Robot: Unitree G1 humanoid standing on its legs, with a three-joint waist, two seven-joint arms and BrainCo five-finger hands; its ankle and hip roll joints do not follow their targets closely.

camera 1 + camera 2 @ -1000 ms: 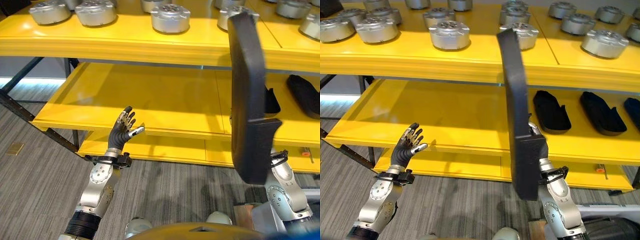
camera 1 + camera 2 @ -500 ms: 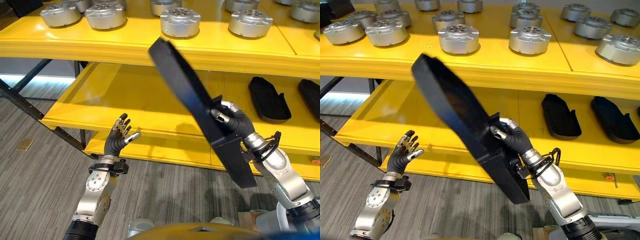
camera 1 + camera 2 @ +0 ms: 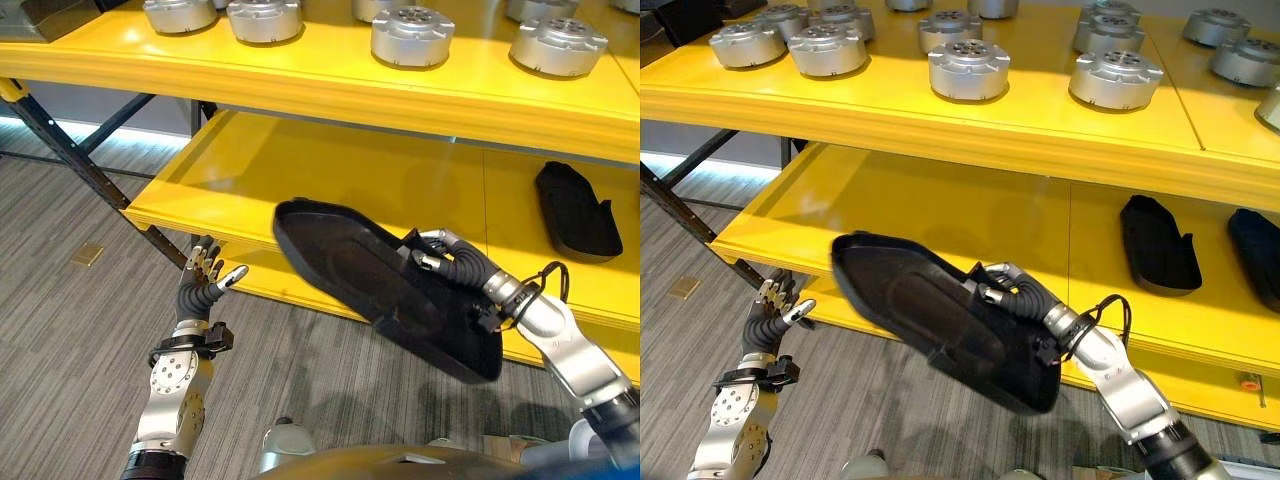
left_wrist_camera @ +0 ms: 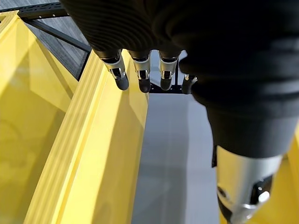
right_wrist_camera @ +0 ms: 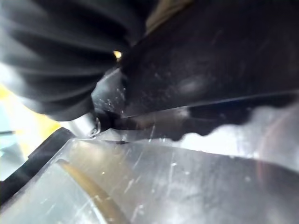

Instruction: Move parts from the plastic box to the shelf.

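Risk first: long black part (image 3: pixel 940 320) is held by one long side only, near the middle, so much of its length hangs out past my right hand (image 3: pixel 1015 292) toward my left. That leverage could twist it in the grip, and a slip drops it to the floor, since it hangs in front of the middle shelf (image 3: pixel 940 210) and not over it.

Second risk: the free tip is low, about level with the shelf's front edge. Pushing forward at this tilt would likely jam the tip against the yellow lip. It needs raising and levelling before it goes in.

Third: top shelf (image 3: pixel 920 105) overhangs, loaded with silver round parts (image 3: pixel 968 68). Lifting too high could knock that edge.

Position: part is in the air, tilted, far tip toward my left hand (image 3: pixel 205 280), near end lower right. Right hand has fingers and thumb curled round the rim of the part's long side, near the middle, hand on its upper right side. Right wrist view shows the dark part pressed right against the hand.

Left hand is empty, fingers spread and relaxed, just in front of the shelf edge, near the part's tip but apart from it. Two more black parts (image 3: pixel 1158 245) already lie on the middle shelf, well to the right.
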